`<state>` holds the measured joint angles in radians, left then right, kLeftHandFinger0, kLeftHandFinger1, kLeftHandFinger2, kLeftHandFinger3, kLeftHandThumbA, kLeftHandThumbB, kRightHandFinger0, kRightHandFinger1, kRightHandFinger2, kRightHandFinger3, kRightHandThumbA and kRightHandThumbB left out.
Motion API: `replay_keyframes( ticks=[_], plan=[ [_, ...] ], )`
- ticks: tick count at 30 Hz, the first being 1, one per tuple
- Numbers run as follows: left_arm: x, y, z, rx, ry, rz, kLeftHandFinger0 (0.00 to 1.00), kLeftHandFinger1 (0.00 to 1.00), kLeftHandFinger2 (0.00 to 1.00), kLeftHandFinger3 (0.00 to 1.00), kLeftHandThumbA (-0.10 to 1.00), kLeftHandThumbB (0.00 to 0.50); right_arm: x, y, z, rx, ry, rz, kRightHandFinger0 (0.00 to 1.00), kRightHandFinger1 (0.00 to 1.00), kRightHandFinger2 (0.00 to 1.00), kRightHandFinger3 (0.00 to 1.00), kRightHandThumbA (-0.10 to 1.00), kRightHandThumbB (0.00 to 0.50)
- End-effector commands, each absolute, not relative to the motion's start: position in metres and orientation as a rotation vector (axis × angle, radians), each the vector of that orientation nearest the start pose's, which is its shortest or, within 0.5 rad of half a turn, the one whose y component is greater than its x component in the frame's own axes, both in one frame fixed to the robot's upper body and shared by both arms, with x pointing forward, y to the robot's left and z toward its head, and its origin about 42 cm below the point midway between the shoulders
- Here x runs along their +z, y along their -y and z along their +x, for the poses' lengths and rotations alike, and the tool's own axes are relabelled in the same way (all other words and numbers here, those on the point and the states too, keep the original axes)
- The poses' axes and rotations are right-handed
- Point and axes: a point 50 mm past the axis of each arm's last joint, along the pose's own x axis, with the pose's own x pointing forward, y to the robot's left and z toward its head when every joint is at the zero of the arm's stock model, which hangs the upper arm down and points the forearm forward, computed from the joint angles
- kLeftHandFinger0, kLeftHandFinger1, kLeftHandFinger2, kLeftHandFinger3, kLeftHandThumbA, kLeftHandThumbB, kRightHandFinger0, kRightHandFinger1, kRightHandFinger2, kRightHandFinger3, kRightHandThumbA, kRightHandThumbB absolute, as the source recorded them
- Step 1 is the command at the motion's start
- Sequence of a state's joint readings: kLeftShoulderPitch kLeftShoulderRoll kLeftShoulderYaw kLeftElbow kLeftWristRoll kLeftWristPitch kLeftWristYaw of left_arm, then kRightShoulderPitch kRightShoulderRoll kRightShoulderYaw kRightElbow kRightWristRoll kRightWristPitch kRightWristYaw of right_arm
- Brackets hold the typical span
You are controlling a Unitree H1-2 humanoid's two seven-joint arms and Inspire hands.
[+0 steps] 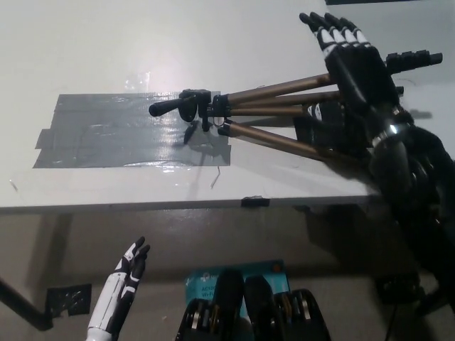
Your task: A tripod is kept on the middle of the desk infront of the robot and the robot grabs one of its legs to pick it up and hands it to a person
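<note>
A tripod (270, 106) with bronze legs and a black head lies on its side on the white desk (142, 42), head pointing left over a grey tape patch (106, 131). My black right hand (352, 60) hovers open above the spread legs at the right, fingers stretched out and pointing away from me, covering part of the legs. It holds nothing. The white left hand (128, 273) rests open low at the lower left, below the desk's front edge.
The desk's front edge (178, 204) runs across the middle of the picture. A small black clip (254, 202) sits on that edge. A teal box (202, 284) lies on the floor below.
</note>
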<state>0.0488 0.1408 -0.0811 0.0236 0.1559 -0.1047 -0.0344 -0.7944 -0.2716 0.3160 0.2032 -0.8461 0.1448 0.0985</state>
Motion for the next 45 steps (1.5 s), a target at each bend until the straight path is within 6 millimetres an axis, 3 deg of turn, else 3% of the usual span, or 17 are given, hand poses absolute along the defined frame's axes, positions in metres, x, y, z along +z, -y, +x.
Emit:
replay_keyframes(
  ticks=[1,13,26,27,28,29,30,31,33,34,36,37,38,40,42,44,45],
  plan=[
    [0.098,-0.235,0.267,-0.15,0.117,0.31,1.0,1.0,1.0,1.0,0.99,0.134,0.359,0.16,0.497,-0.039,0.496,-1.403,1.0,1.0,1.0,1.0,1.0,0.477],
    [0.098,-0.235,0.269,-0.152,0.116,0.311,1.0,1.0,1.0,1.0,1.0,0.141,0.358,0.147,0.527,-0.012,0.437,-1.47,1.0,1.0,1.0,1.0,1.0,0.475],
    [0.102,-0.236,0.272,-0.158,0.129,0.301,1.0,1.0,1.0,1.0,0.98,0.136,0.345,0.145,0.539,0.037,0.404,-1.477,1.0,1.0,1.0,1.0,1.0,0.5],
    [0.102,-0.236,0.272,-0.159,0.13,0.303,1.0,1.0,1.0,1.0,0.98,0.141,0.344,0.145,0.541,0.0,0.46,-1.46,1.0,1.0,1.0,1.0,0.88,0.457],
    [0.102,-0.236,0.272,-0.159,0.133,0.304,1.0,1.0,1.0,1.0,0.98,0.14,0.343,0.145,0.542,-0.033,0.505,-1.446,1.0,1.0,1.0,1.0,0.82,0.464],
    [0.101,-0.236,0.272,-0.16,0.132,0.304,1.0,1.0,1.0,1.0,0.99,0.139,0.341,0.145,0.544,-0.089,0.584,-1.431,1.0,1.0,1.0,1.0,0.62,0.432],
    [0.101,-0.235,0.272,-0.16,0.131,0.304,1.0,1.0,1.0,1.0,0.99,0.131,0.339,0.145,0.547,-0.16,0.684,-1.449,1.0,0.95,0.89,1.0,0.41,0.29],
    [0.1,-0.235,0.271,-0.161,0.129,0.303,1.0,1.0,1.0,1.0,0.99,0.139,0.336,0.146,0.547,-0.214,0.769,-1.436,0.51,0.51,0.58,0.58,-0.03,0.315],
    [0.101,-0.235,0.272,-0.163,0.13,0.296,1.0,1.0,1.0,1.0,0.99,0.141,0.331,0.147,0.548,-0.291,0.846,-1.438,0.02,0.21,0.39,0.33,-0.1,0.293],
    [0.101,-0.235,0.272,-0.163,0.131,0.29,1.0,1.0,1.0,1.0,0.98,0.147,0.329,0.147,0.548,-0.31,0.864,-1.443,0.0,0.1,0.33,0.3,-0.1,0.275],
    [0.102,-0.236,0.273,-0.161,0.129,0.286,1.0,1.0,1.0,1.0,0.98,0.146,0.325,0.148,0.549,-0.326,0.898,-1.44,0.0,0.17,0.58,0.41,-0.1,0.271],
    [0.103,-0.237,0.273,-0.163,0.131,0.288,1.0,1.0,1.0,1.0,0.98,0.15,0.324,0.149,0.549,-0.326,0.909,-1.415,0.0,0.23,0.71,0.54,-0.1,0.246],
    [0.103,-0.237,0.274,-0.164,0.131,0.287,1.0,1.0,1.0,1.0,0.98,0.155,0.323,0.151,0.549,-0.337,0.937,-1.402,0.0,0.28,0.77,0.69,-0.1,0.226],
    [0.103,-0.237,0.275,-0.161,0.133,0.285,1.0,1.0,1.0,1.0,0.98,0.154,0.322,0.152,0.548,-0.339,0.964,-1.376,0.0,0.33,0.79,0.82,-0.1,0.216],
    [0.103,-0.237,0.277,-0.162,0.134,0.288,1.0,1.0,1.0,1.0,0.98,0.147,0.325,0.151,0.545,-0.344,0.984,-1.342,0.0,0.32,0.79,0.73,-0.1,0.229],
    [0.103,-0.238,0.277,-0.165,0.129,0.286,1.0,1.0,1.0,1.0,0.96,0.138,0.328,0.148,0.543,-0.362,1.013,-1.319,0.0,0.18,0.63,0.46,-0.1,0.258],
    [0.103,-0.238,0.277,-0.166,0.128,0.286,1.0,1.0,1.0,1.0,0.96,0.138,0.328,0.147,0.543,-0.367,1.024,-1.313,0.0,0.16,0.61,0.41,-0.1,0.26]
  ],
)
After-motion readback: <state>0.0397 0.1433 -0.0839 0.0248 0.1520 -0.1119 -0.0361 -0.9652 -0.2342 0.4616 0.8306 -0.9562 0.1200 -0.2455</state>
